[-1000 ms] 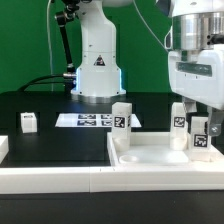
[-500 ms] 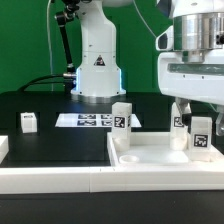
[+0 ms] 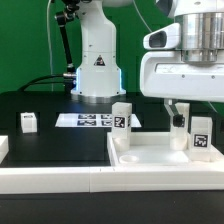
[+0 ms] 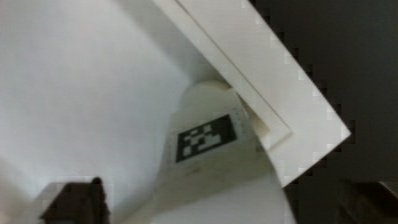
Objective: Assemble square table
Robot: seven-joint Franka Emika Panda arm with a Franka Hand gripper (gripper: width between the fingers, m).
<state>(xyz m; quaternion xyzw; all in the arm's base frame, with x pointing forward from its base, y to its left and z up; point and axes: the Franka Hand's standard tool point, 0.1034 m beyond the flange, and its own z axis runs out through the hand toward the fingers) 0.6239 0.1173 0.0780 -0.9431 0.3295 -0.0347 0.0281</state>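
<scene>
The square table's white slab (image 3: 150,155) lies at the exterior view's right, with three short tagged legs upright in its corners: one at the far left corner (image 3: 121,116), one at the far right (image 3: 181,121), one nearer on the right (image 3: 200,136). My gripper (image 3: 183,107) hangs open around the top of the nearer right leg and holds nothing. In the wrist view that leg (image 4: 210,140) stands against the slab's raised rim (image 4: 267,80). My gripper (image 4: 222,212) straddles it from above, and one dark fingertip (image 4: 75,205) shows well apart from it.
A loose tagged leg (image 3: 28,122) stands on the black table at the exterior view's left. The marker board (image 3: 85,120) lies before the robot base (image 3: 97,65). A long white border bar (image 3: 50,180) runs along the front edge.
My open gripper has turned in place around the top of the nearer right leg. The leg stays upright in its corner.
</scene>
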